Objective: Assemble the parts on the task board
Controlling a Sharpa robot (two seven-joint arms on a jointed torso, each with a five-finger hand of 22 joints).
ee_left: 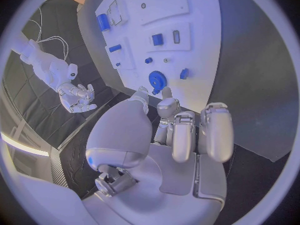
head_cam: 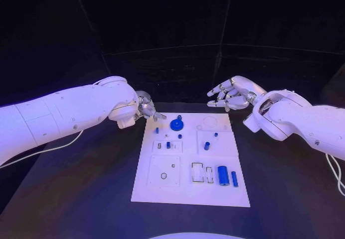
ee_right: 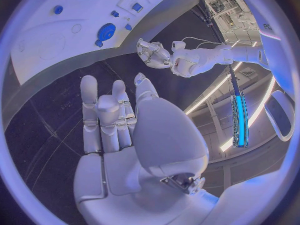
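I see the blue gear (head_cam: 177,124) flat at the task board's (head_cam: 190,195) far end | left hand (head_cam: 146,109) just beside it, fingers curled on nothing; right hand (head_cam: 231,94) spread, empty, above counter (head_cam: 86,189) | risk: I judge a sideways nudge could skid it | count: one gear, roughly eight smaller blue parts.

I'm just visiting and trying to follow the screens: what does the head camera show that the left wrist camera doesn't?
Head view alone: the white task board's whole near edge.

Left wrist view alone: the silver left hand's palm side, close up, holding nothing.

Both: the round blue toothed gear, the big blue cylinder and the right hand, fingers spread, beyond the board.
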